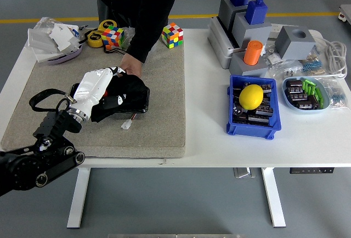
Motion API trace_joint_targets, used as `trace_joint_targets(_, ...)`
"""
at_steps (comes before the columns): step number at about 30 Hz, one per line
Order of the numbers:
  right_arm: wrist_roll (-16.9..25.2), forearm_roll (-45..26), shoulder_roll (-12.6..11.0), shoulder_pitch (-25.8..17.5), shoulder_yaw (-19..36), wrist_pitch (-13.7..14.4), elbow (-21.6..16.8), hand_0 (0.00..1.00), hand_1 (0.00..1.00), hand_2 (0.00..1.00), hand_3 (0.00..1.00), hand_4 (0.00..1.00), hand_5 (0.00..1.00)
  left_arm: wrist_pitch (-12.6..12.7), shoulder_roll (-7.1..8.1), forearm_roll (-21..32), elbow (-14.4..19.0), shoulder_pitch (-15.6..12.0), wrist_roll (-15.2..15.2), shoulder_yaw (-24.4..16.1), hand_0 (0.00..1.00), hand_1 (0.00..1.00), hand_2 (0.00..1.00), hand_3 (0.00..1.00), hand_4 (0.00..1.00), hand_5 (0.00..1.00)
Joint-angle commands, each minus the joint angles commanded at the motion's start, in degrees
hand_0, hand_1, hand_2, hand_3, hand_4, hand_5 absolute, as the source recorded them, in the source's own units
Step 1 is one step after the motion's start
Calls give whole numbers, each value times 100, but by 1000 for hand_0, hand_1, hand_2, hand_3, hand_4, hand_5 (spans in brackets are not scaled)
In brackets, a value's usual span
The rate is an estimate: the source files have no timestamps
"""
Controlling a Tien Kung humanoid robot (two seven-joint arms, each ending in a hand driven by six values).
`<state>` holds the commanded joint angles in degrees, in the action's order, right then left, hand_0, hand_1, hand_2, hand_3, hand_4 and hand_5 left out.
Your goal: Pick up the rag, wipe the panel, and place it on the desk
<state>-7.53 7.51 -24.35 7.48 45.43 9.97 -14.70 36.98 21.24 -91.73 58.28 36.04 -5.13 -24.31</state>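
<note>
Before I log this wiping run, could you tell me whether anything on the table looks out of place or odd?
One thing stands out: a person's hand rests at the far edge of the black panel on the grey felt mat, close beside the robot's white left hand pressing the black rag. A small white connector lies loose beside the panel.
</note>
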Motion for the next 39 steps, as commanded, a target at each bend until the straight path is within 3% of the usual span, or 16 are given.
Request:
trace_joint_targets(29,-23,36,11,-26,123,-12,17,747,687,699,614,983,580,0,539,-144,-483,-391,78,-1026,147,65,527,630,647,2)
trace_joint_targets(39,-23,44,21,-40,123,-6,11,747,687,699,614,983,581,0,554,-59,-707,-430,130,-1020,148,65,527,631,648,2)
